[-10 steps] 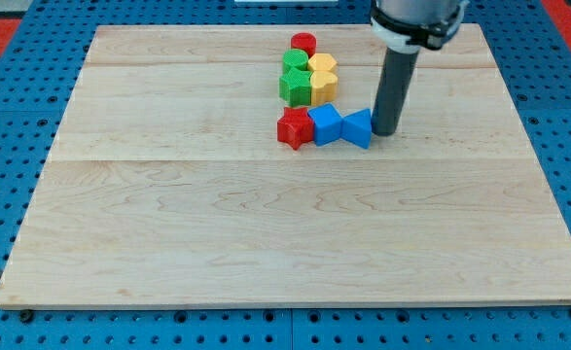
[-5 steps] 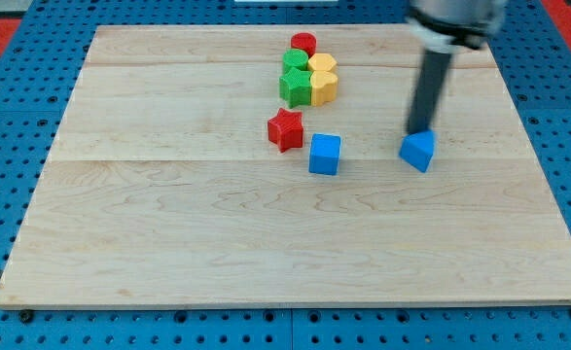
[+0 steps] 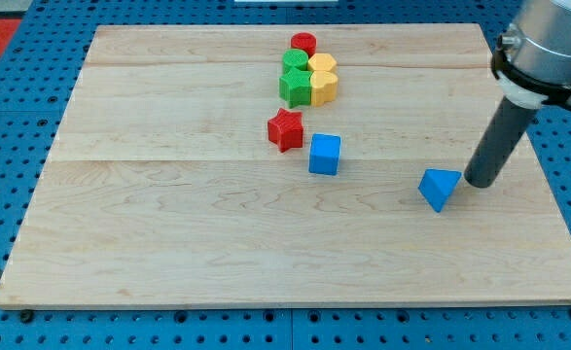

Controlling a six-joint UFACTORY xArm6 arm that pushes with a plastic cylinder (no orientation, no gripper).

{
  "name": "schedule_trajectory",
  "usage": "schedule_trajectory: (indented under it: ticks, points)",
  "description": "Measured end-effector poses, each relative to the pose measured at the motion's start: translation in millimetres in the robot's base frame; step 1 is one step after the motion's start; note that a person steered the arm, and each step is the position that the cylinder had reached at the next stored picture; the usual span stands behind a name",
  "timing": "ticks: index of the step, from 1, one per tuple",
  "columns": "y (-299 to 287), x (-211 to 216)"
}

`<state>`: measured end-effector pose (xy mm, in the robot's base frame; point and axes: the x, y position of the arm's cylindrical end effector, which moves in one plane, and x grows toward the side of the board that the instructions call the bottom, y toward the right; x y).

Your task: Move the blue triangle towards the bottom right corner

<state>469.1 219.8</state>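
Blue pegboard, with a red patch at the view's top left, frames a pale wooden tabletop (image 3: 217,243) whose nearest strip, toward the view's bottom edge, carries no blocks. Nearest the bottom edge among the blocks is the blue triangle (image 3: 440,188), lying right of centre, about midway between the top and bottom edges and well short of the bottom right corner. My tip (image 3: 481,182) stands just beside the triangle's right side, toward the tabletop's right edge; whether it actually touches the block I cannot tell. The arm ends in a plain dark rod, so there is nothing to spread, press together or pinch with.

Farther back, near the centre, sits a blue cube (image 3: 325,154), well apart from the triangle. Just beyond it, toward the left, lies a red star (image 3: 285,128). Close to the top edge a tight cluster gathers: two green blocks (image 3: 296,80) on the left, two yellow blocks (image 3: 323,78) touching them on the right, and a red cylinder (image 3: 303,43) at the very back.
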Motion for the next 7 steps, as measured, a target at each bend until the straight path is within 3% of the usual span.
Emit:
schedule_trajectory:
  ticks: [1, 2, 3, 4, 5, 6, 7]
  points:
    - [-26.4, -6.7]
    - [-36.2, 16.9]
    - [-21.5, 16.0]
    - [-57.2, -11.6]
    - [-61.4, 47.8]
    - [-53.0, 37.4]
    - [4.0, -36.0]
